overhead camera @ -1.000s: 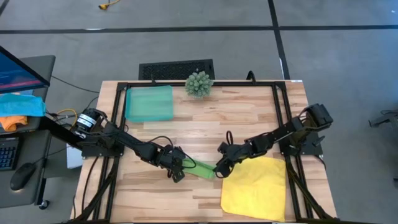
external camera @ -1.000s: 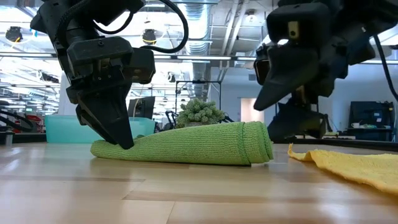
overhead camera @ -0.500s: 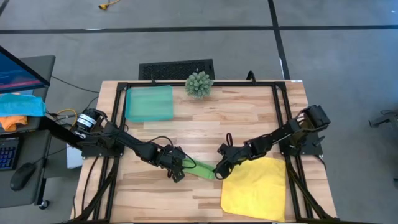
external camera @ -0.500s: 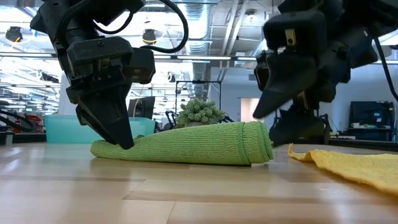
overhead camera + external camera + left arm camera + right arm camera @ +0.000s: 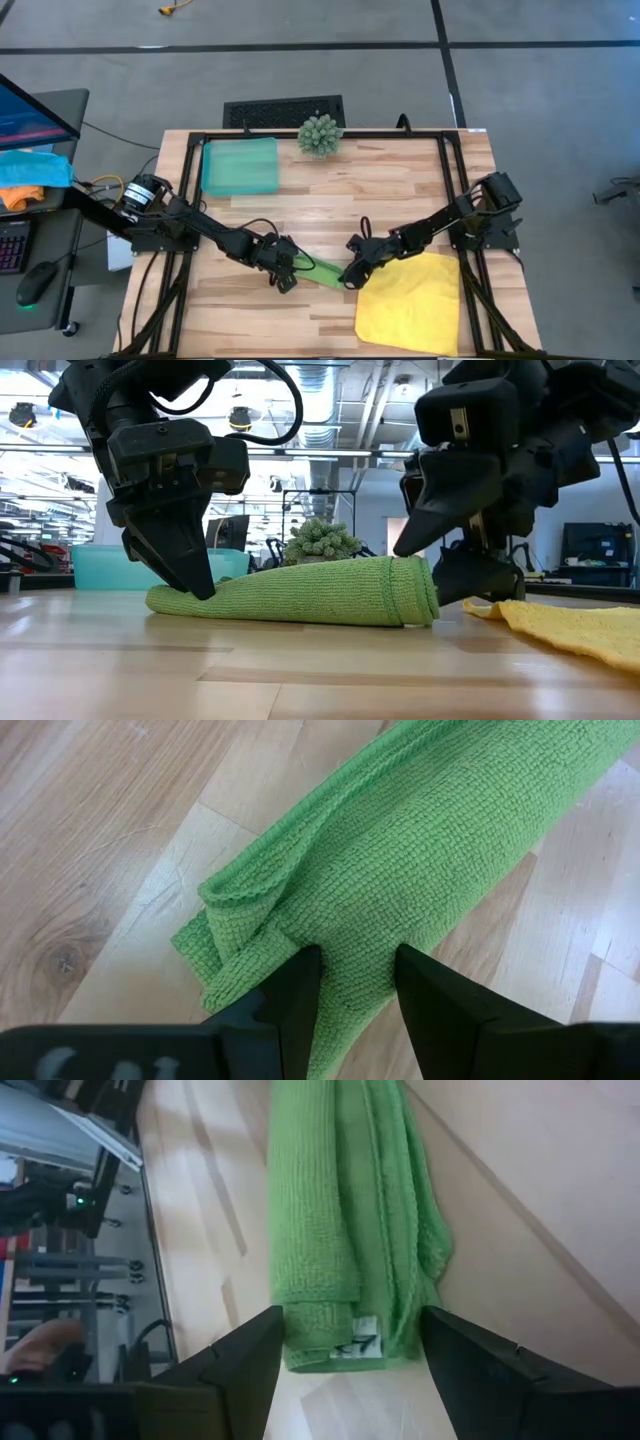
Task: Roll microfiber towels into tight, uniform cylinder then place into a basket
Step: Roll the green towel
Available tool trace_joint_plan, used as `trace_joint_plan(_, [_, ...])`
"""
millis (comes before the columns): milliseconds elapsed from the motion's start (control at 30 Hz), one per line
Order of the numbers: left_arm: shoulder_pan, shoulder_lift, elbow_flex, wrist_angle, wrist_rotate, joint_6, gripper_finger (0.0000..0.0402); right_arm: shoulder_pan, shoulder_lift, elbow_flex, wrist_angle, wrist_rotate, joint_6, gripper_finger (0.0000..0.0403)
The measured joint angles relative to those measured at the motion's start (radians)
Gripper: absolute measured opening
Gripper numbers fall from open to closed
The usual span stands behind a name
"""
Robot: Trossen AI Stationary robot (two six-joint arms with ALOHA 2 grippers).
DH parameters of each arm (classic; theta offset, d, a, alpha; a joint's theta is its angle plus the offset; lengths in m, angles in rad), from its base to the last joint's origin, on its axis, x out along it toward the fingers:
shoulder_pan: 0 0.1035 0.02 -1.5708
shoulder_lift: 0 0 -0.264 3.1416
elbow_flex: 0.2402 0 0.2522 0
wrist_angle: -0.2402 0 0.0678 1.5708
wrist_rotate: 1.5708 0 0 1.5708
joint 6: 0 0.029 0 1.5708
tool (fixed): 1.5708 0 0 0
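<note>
Claw left (image 5: 355,980) pinches one end of my green roll (image 5: 300,592), lying mid-bench (image 5: 330,210); my right claw (image 5: 345,1350) hangs wide over the other end. I judge both ends should be gripped evenly, since the soft, nubbly cloth would sag toward the smooth teal basket (image 5: 240,166).

On the wooden bench (image 5: 330,205), the rolled green microfiber towel (image 5: 322,270) lies front-centre, the flat yellow microfiber towel (image 5: 410,305) just to its right. The translucent teal plastic basket (image 5: 240,165) sits back-left, the spiky green ball plant (image 5: 320,135) right of it.
</note>
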Motion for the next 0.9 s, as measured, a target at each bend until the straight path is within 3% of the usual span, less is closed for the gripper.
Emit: trace_joint_plan(900, [-0.003,0.003,-0.002,0.101,-0.089,-0.158,0.0130,0.009,0.012,0.029,-0.094,0.049,-0.037,0.0260])
